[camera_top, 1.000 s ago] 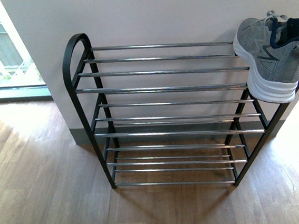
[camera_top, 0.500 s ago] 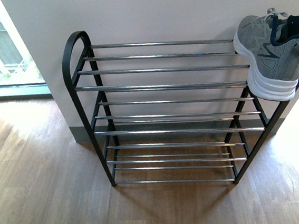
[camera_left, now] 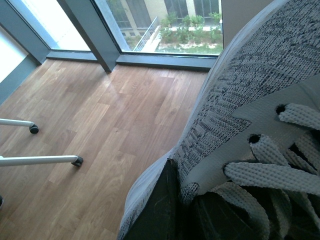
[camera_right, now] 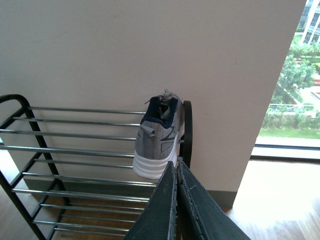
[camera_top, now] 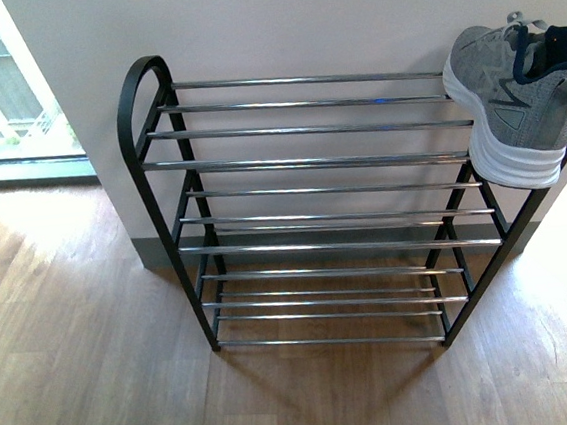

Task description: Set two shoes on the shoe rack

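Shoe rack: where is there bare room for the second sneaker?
The top shelf is bare from the rounded left end frame across to the grey sneaker at its right end, the only crowded spot. The lower shelves are bare too. The second sneaker, in the left fingers, would likely fit anywhere there.

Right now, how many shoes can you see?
2. One grey sneaker sits on the shoe rack's top tier, at its right end. A second sneaker fills the left wrist view, against the left fingers. More may be hidden.
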{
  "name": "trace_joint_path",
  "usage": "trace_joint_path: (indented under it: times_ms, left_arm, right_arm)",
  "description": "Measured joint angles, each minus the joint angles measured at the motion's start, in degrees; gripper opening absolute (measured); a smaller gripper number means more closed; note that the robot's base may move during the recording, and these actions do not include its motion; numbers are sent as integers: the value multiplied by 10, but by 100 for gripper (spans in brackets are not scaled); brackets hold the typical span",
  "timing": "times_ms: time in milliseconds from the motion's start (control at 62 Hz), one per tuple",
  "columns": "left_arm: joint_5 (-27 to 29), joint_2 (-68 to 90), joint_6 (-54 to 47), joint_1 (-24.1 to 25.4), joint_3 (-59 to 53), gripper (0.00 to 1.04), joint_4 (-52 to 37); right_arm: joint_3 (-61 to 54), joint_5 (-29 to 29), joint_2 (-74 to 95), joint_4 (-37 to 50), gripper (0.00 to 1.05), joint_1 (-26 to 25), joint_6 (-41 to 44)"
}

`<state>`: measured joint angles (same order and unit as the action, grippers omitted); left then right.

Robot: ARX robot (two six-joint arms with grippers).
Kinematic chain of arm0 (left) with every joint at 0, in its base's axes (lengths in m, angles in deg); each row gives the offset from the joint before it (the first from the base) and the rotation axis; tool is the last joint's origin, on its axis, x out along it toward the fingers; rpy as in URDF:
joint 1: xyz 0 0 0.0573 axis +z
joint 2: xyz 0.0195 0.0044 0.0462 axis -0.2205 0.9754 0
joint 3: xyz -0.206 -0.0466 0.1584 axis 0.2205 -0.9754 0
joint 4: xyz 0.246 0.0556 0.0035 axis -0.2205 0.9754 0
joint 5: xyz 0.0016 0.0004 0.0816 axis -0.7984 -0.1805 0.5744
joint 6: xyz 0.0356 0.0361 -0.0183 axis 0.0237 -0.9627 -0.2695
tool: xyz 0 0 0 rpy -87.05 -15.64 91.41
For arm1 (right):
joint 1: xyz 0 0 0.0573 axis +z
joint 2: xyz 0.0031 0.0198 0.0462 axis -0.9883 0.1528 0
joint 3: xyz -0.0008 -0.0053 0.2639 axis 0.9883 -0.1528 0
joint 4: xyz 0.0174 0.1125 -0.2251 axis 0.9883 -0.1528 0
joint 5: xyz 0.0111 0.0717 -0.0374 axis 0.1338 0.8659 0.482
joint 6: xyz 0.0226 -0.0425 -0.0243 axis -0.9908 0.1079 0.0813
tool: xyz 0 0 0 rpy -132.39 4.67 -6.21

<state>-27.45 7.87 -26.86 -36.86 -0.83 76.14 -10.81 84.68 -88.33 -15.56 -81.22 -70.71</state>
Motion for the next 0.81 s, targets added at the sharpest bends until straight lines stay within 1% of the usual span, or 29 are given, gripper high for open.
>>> trace_joint_path:
  times_ms: [258,435,452,468,484,500,516,532,565,597,661,677,710,742,806]
  left_arm:
    - [0,0,0,0,0,2,0]
    - [3,0,1,0,0,2,1]
    - [20,7,29,-5,4,2,16]
    - [34,13,35,-9,9,2,30]
    - [64,25,67,-18,22,2,63]
    - [72,32,87,-23,28,2,77]
    - [98,48,127,-31,42,2,101]
    - [114,57,159,-35,48,2,110]
    - [128,87,223,-47,68,2,124]
    - [123,128,292,-57,96,2,116]
    - [101,194,384,-72,145,2,79]
    - [96,205,395,-75,155,2,72]
    - [78,240,421,-82,185,2,52]
    - [47,287,440,-91,229,2,25]
    - [-6,363,461,-101,300,2,2]
  right_arm:
    - [0,0,-2,0,1,0,0]
    - [0,0,-2,0,30,0,0]
    - [0,0,-2,0,33,0,0]
    - [0,0,-2,0,35,0,0]
    - [0,0,-2,0,39,0,0]
    - [0,0,-2,0,39,0,0]
    - [0,0,-2,0,44,0,0]
    - [0,0,-2,0,46,0,0]
    - [0,0,-2,0,51,0,0]
    - [0,0,-2,0,58,0,0]
    - [0,0,-2,0,68,0,0]
    - [0,0,-2,0,70,0,0]
    - [0,0,-2,0,77,0,0]
    - [0,0,-2,0,82,0,0]
    - [0,0,-2,0,92,0,0]
